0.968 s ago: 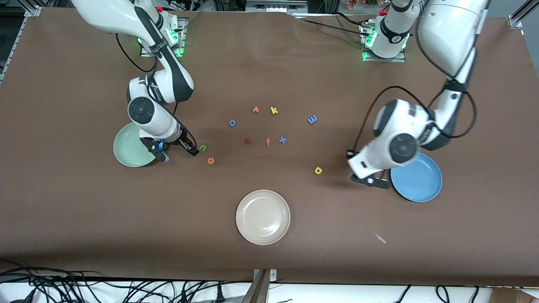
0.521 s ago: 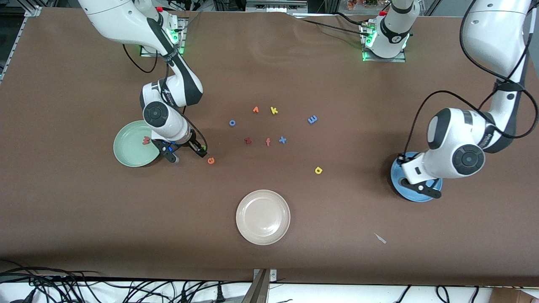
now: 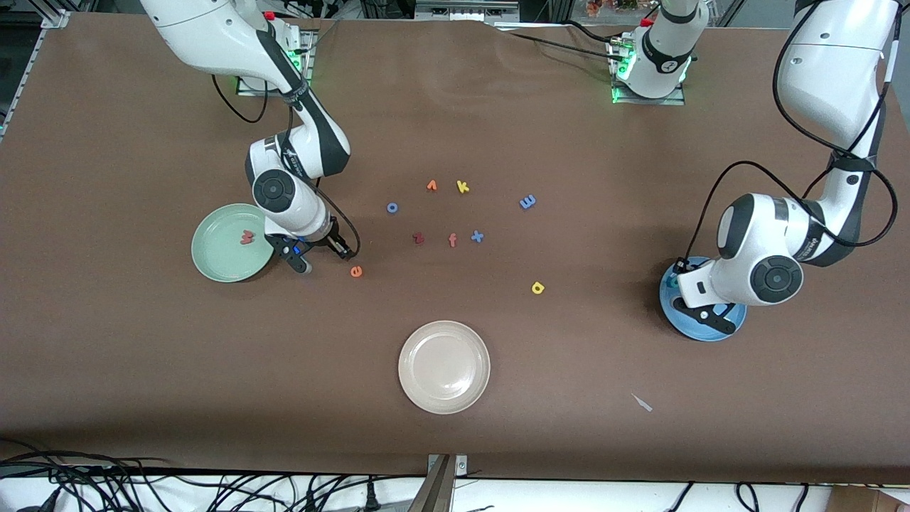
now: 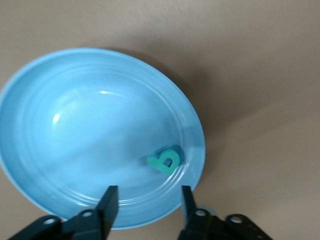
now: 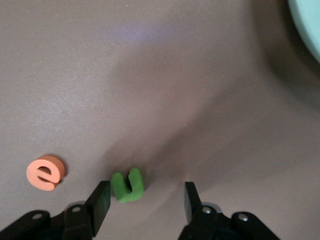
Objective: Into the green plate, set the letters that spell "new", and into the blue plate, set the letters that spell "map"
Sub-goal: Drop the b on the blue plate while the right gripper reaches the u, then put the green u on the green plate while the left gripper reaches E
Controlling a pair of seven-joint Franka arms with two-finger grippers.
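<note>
The pale green plate (image 3: 222, 264) lies toward the right arm's end and holds the pinkish-red w (image 3: 247, 237). Beside it, my right gripper (image 3: 324, 259) (image 5: 145, 189) is down at the table, open, with the green n (image 5: 127, 185) between its fingers, close against one of them. The orange e (image 3: 356, 271) (image 5: 45, 172) lies just beside. My left gripper (image 3: 700, 307) (image 4: 148, 192) hangs open over the blue plate (image 3: 732, 323) (image 4: 60, 100), where the teal a (image 4: 165, 160) lies free. The blue m (image 3: 527, 202) and yellow p (image 3: 538, 287) rest on the table.
A beige plate (image 3: 444, 367) sits near the front camera. Mid-table lie an orange letter (image 3: 431, 185), a yellow k (image 3: 463, 187), a blue o (image 3: 392, 208), a dark red z (image 3: 418, 238), a pink f (image 3: 452, 240) and a blue x (image 3: 477, 237). A white scrap (image 3: 642, 402) lies nearer the camera.
My left arm swung from beside the blue plate to over it and opened; the teal a now lies in the plate. My right gripper moved off the green plate to straddle the n, fingers narrowing.
</note>
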